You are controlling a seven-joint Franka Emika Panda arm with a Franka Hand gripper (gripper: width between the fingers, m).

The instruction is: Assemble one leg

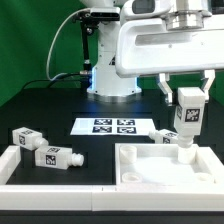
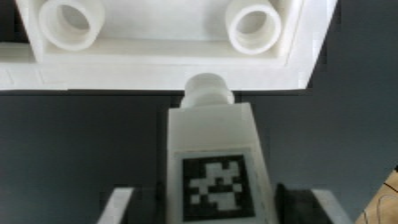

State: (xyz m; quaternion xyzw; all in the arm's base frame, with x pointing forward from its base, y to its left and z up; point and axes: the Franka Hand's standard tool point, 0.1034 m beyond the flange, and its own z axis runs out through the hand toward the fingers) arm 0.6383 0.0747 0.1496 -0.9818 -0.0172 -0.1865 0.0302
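My gripper point(image 1: 187, 103) is shut on a white leg point(image 1: 187, 119) with a black-and-white tag, held upright above the far right corner of the large white square panel point(image 1: 168, 170). In the wrist view the leg point(image 2: 215, 150) runs between my fingers point(image 2: 125, 205), its round end pointing toward the panel point(image 2: 160, 68), which shows two round holes. Two more legs point(image 1: 27, 138) point(image 1: 57, 157) lie on the black table at the exterior view's left. Another leg point(image 1: 161, 137) lies behind the panel, beside the held one.
The marker board point(image 1: 113, 126) lies flat on the black table behind the panel. The robot's white base point(image 1: 105, 60) stands at the back. A white raised block point(image 1: 25, 165) sits at the exterior view's left front.
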